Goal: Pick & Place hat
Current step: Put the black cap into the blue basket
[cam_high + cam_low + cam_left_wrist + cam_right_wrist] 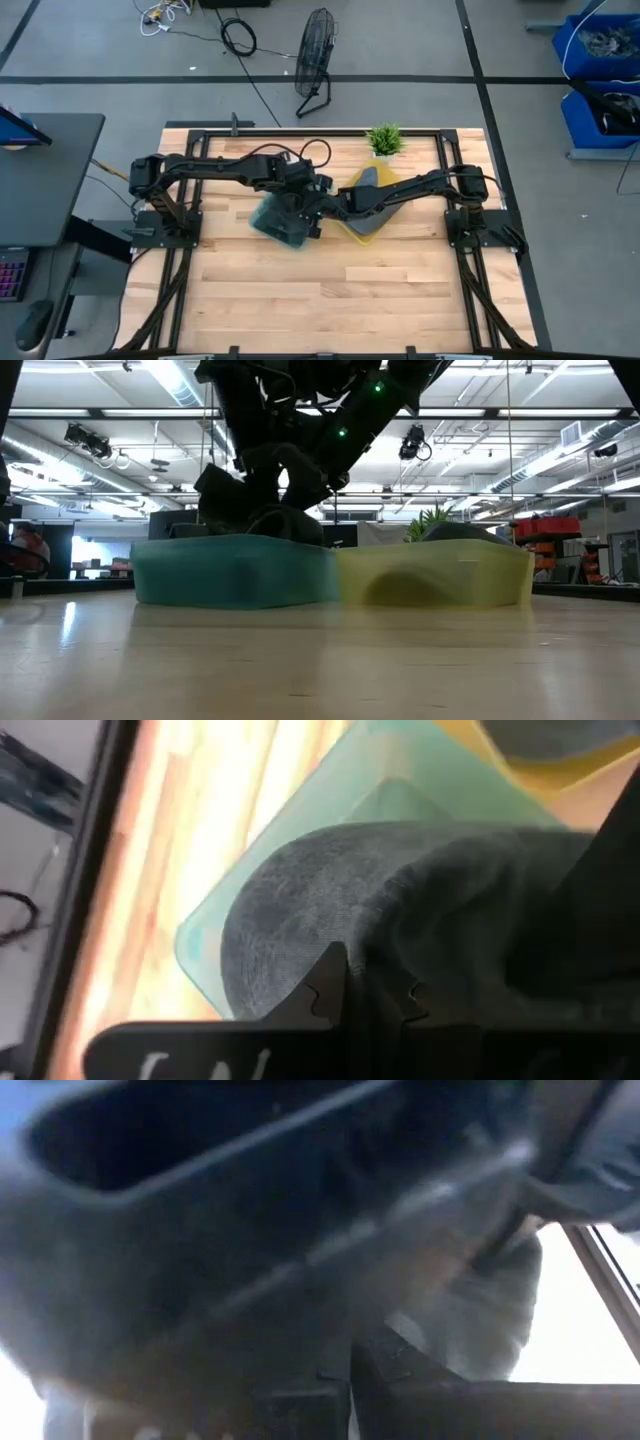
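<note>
A dark grey knitted hat (pixel 400 920), soft and rumpled, lies in a translucent teal plastic tray (pixel 278 224), pinched between the narrow-set fingers of the left gripper (pixel 365 990). The right gripper (pixel 322 207) reaches in just beside it; its fingers are closed. A translucent yellow plastic tray (pixel 365 228) touches the teal one and holds another grey item. Both sit on a light wooden slatted table (pixel 330 300), near a small green potted plant (pixel 384 139). A black floor fan (pixel 316 60) stands on grey flooring beyond.
</note>
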`<act>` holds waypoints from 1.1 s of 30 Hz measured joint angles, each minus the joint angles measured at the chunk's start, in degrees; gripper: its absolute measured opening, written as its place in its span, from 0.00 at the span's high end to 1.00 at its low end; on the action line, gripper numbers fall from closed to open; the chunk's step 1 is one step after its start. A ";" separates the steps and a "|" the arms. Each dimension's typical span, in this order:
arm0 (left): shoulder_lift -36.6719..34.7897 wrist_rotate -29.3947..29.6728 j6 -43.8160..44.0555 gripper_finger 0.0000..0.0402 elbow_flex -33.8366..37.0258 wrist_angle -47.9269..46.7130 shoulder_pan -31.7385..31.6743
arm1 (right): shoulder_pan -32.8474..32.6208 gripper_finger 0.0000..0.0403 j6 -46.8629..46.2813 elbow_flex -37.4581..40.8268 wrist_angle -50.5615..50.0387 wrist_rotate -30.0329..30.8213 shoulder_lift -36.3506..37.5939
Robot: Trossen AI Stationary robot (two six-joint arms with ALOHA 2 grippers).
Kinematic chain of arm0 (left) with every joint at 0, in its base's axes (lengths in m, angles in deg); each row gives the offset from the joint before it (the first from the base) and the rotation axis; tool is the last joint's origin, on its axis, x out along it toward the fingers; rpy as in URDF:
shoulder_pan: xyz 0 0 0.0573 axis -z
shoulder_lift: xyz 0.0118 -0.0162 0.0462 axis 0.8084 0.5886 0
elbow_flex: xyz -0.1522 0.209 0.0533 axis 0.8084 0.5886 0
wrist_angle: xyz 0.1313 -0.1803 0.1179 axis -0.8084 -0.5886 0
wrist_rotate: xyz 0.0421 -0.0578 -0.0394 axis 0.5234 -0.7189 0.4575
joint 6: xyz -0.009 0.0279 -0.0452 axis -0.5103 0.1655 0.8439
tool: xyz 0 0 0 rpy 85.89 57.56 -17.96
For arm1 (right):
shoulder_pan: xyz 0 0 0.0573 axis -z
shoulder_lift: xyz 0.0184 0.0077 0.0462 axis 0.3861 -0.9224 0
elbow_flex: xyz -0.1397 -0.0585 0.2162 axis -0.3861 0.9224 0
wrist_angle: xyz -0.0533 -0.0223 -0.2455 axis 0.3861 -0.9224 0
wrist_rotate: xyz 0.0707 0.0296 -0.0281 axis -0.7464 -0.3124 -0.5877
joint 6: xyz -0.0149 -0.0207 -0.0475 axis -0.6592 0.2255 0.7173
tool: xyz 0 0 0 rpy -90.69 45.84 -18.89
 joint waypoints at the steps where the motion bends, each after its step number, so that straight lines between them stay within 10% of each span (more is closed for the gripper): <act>1: -0.02 -0.44 1.09 0.96 0.62 0.23 -0.18 | 0.00 1.00 0.02 0.00 -0.51 0.03 0.00; 20: -0.39 -5.34 7.93 0.96 18.72 22.04 -1.71 | 0.09 1.00 -3.56 -0.09 -2.95 -4.63 -3.39; 33: -11.82 -5.92 8.30 0.96 18.85 17.22 0.25 | -0.34 0.98 2.83 0.00 -9.21 -3.92 6.56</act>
